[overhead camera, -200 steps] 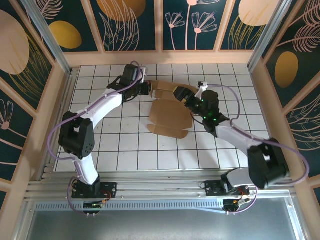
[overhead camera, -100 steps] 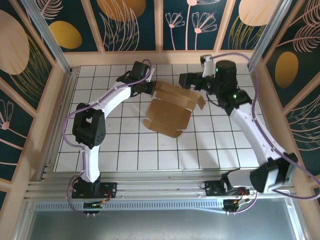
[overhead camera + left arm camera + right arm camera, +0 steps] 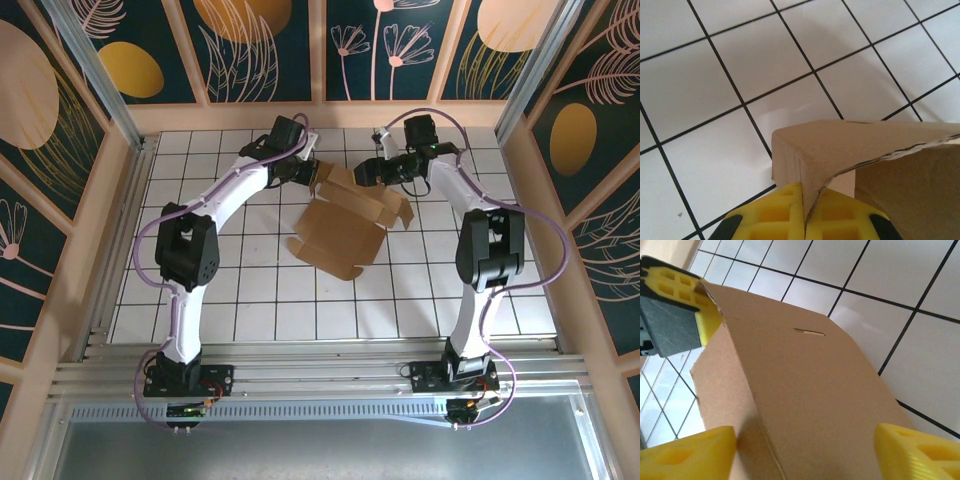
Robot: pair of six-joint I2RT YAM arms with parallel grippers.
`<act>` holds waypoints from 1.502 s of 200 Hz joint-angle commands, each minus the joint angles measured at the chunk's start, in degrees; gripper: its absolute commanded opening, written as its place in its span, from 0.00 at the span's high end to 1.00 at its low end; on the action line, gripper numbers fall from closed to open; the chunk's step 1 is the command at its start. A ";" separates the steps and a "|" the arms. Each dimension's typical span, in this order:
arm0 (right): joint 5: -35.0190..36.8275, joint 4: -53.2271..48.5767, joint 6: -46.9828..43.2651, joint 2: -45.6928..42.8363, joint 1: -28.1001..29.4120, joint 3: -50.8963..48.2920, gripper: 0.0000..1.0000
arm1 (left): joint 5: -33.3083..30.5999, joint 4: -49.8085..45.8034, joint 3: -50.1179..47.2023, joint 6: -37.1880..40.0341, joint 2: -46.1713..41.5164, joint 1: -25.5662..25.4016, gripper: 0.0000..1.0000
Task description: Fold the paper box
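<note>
The paper box point(image 3: 345, 225) is a brown cardboard sheet, partly folded, lying mid-table with its far flaps raised. My left gripper point(image 3: 312, 178) is at the sheet's far left corner. In the left wrist view its yellow fingers point(image 3: 775, 215) are shut on a folded corner of the cardboard point(image 3: 855, 145). My right gripper point(image 3: 372, 172) hovers at the far edge, jaws open wide. In the right wrist view its fingertips point(image 3: 690, 452) stand either side of a slotted cardboard panel point(image 3: 800, 380) without touching it. The left gripper point(image 3: 702, 315) shows there pinching the panel's corner.
White tiled floor point(image 3: 250, 290) with black grid lines surrounds the box. Wooden walls with painted panels point(image 3: 320, 110) close the back and both sides. An aluminium rail point(image 3: 320, 375) runs along the near edge by the arm bases.
My right arm has turned its wrist and lowered its gripper at the box's far edge, over the raised flap. The left gripper kept its grip and the sheet shifted slightly.
</note>
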 commanded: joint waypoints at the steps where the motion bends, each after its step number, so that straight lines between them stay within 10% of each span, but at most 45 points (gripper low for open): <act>1: -5.30 -2.61 -0.53 1.40 -1.26 3.50 0.31 | 1.10 -5.19 4.44 0.39 2.47 -0.20 1.00; 271: -6.48 2.93 4.52 3.74 -2.22 -3.97 0.54 | 16.63 -13.81 25.82 -21.89 15.29 -1.62 1.00; 300: -6.25 2.83 4.52 3.90 -2.30 -3.53 0.54 | 15.09 -14.03 25.04 -18.50 13.99 -1.77 0.82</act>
